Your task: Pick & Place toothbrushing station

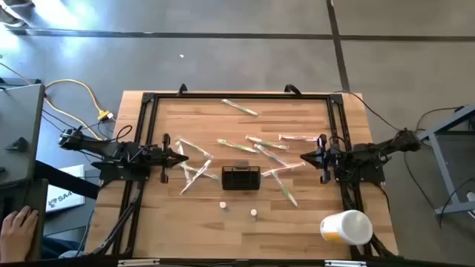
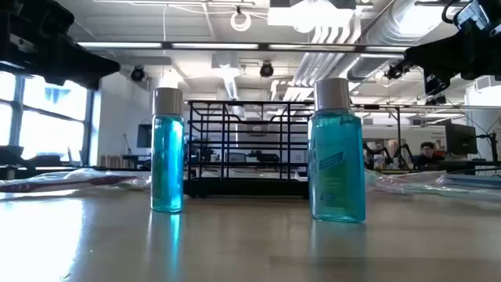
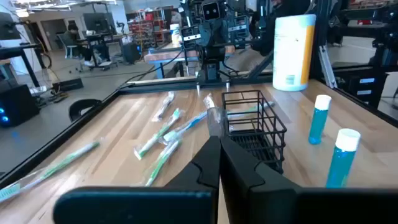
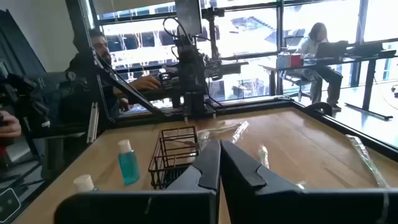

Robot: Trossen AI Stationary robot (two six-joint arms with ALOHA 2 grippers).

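Note:
The toothbrushing station, a small black wire caddy (image 1: 241,177) (image 2: 246,147) (image 3: 254,124) (image 4: 173,152), stands on its base at the middle of the wooden table. Several wrapped toothbrushes (image 1: 263,144) (image 3: 163,132) lie scattered around it. Two small blue bottles with white caps (image 2: 167,150) (image 2: 337,150) (image 1: 222,204) (image 1: 254,213) stand upright near the table's front. My left gripper (image 1: 183,158) (image 3: 219,146) is shut at the table's left, and my right gripper (image 1: 304,158) (image 4: 219,149) is shut at the right. Both hover above the table, pointing inward, touching nothing.
A white-and-yellow canister stands at the table's near right corner. A black frame (image 1: 148,104) borders the table. A person's hand (image 1: 18,226) shows at the left, off the table. People sit in the room beyond.

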